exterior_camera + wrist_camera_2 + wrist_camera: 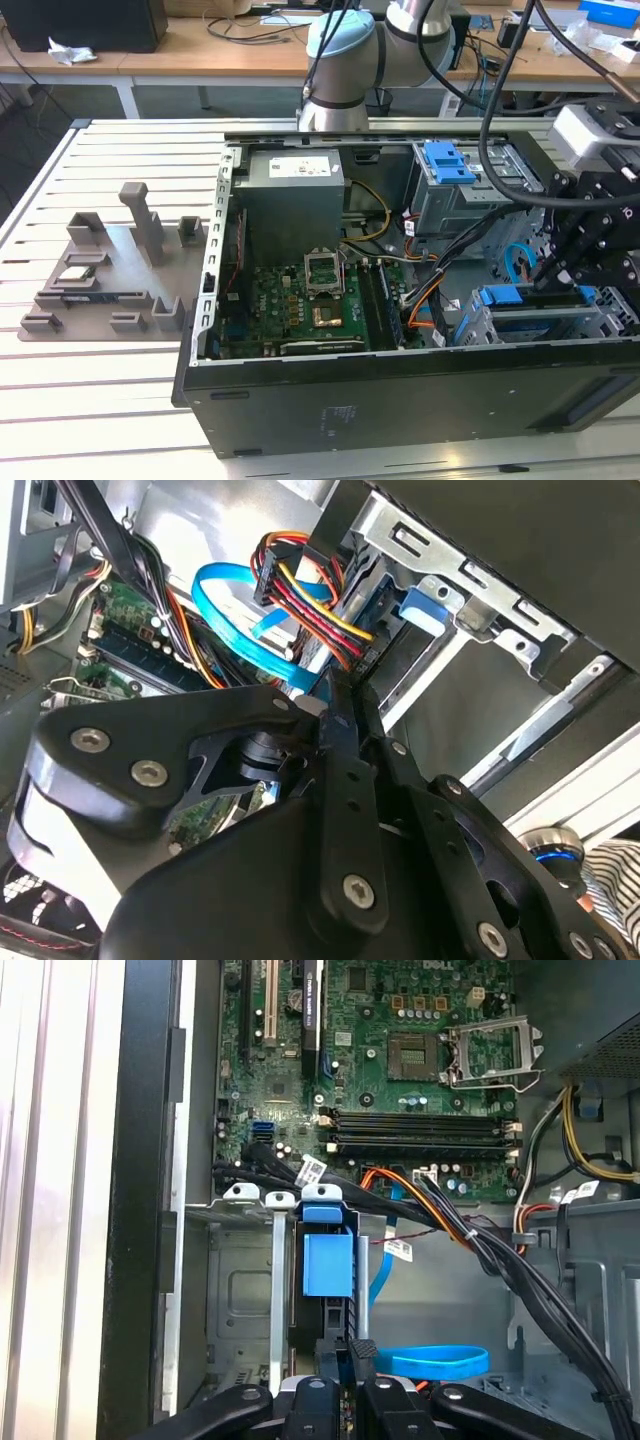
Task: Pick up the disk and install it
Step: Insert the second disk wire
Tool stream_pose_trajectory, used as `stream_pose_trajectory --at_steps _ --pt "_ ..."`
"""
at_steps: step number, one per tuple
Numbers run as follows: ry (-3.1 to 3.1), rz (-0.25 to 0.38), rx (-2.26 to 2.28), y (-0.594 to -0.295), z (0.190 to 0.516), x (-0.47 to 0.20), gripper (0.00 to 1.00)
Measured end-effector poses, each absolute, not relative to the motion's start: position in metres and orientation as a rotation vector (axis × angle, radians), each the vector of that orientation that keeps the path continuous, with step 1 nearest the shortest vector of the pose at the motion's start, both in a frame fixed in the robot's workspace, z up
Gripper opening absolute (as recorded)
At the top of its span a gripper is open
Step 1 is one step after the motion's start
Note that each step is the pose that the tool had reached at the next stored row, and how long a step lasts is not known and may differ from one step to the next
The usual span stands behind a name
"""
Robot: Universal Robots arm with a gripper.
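Disk (pixel 326 1260) sits upright in the metal drive cage (pixel 240 1290) of the open computer case (pixel 400 400), directly ahead of the gripper (pixel 345 1355).

In the first wrist view its blue rail faces up, the lower part hidden behind black linkages. The exterior view shows the case on the slatted bench (pixel 90 390); 1 gray tray (pixel 105 275) lies beside it. Whether the gripper is clenched on the disk or released, I cannot tell.

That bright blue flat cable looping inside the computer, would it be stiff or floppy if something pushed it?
Probably floppy but springy: the blue cable lies in a smooth loop rather than a kink. Likely light, since it looks thin and flat. It would likely bend aside, not break.
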State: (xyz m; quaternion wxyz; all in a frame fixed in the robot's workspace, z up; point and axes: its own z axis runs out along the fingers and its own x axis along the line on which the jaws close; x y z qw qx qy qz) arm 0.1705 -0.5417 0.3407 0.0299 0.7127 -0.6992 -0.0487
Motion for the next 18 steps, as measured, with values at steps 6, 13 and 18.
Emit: stream_pose_trajectory --at_steps 6,13,18 --pt "-2.156 -0.151 2.197 -0.542 0.34 0.17 0.18" --pt "-2.152 -0.15 2.201 -0.541 0.354 0.17 0.16" --pt "-2.154 -0.169 2.21 -0.542 0.351 0.17 0.11"
